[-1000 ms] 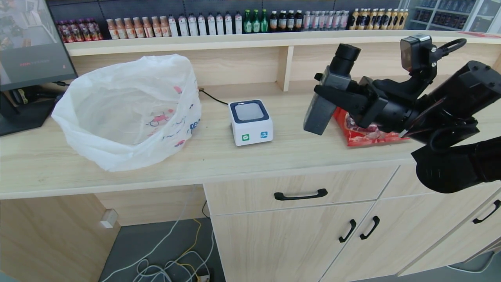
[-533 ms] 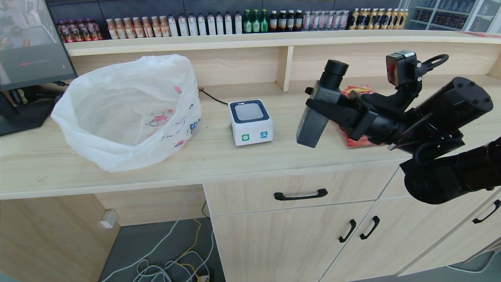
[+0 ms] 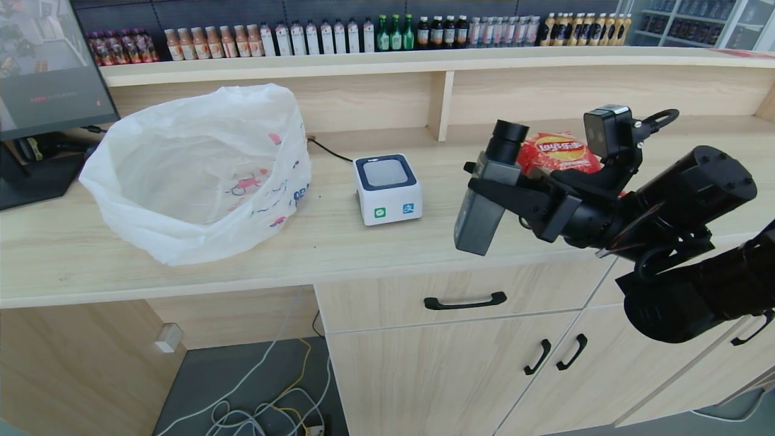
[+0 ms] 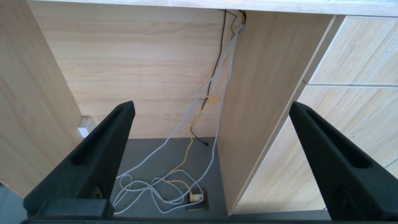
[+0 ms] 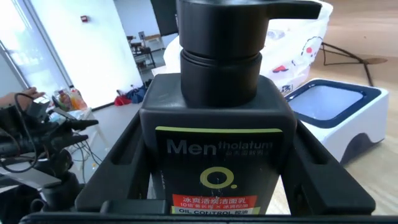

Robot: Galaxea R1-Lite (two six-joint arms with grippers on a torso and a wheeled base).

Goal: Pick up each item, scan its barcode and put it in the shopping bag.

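Grey bottle, black-capped, sits clamped in the right gripper, tilted above the counter's front edge, right of the scanner. That arm reaches in from the right, forearm nearly level. Chips lie behind it; the bag stands far left. The left gripper hangs below the counter, fingers spread wide, empty.
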